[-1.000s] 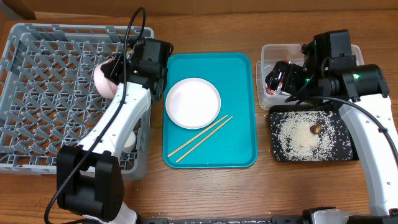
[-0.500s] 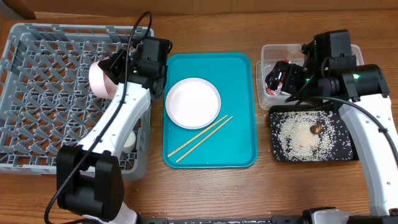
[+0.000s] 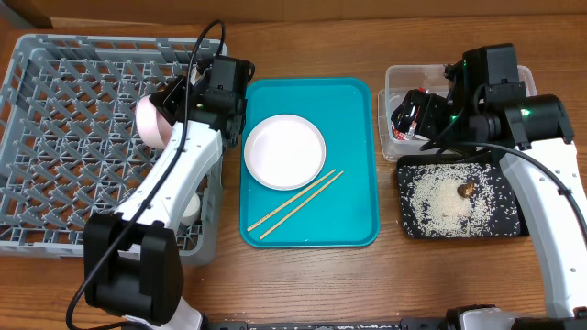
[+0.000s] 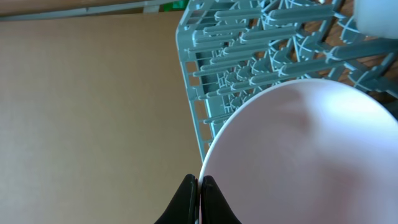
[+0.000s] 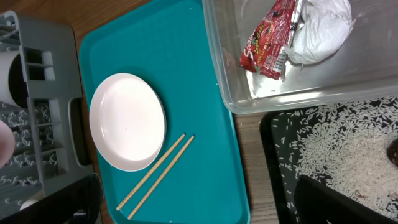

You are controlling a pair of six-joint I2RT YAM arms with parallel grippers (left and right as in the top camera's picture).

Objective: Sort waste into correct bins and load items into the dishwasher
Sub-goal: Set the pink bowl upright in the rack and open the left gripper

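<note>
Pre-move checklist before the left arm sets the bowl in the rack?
1. Grip: left fingers shut on bowl rim: ok.
2. Bowl above rack: ok.
3. Slot under bowl free: cannot tell, the bowl hides it.
4. Other arm: right fingers open, over tub, away from rack: ok.
5. Wrapper and tissue in tub: ok.
6. Plate and chopsticks loaded: not ok, on teal tray.

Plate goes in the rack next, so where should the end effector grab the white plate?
Probably the rim, pinched from above on the side nearest the rack. The plate lies flat on the teal tray, so only its thin edge offers a hold, and the chopsticks crowd the front side.
</note>
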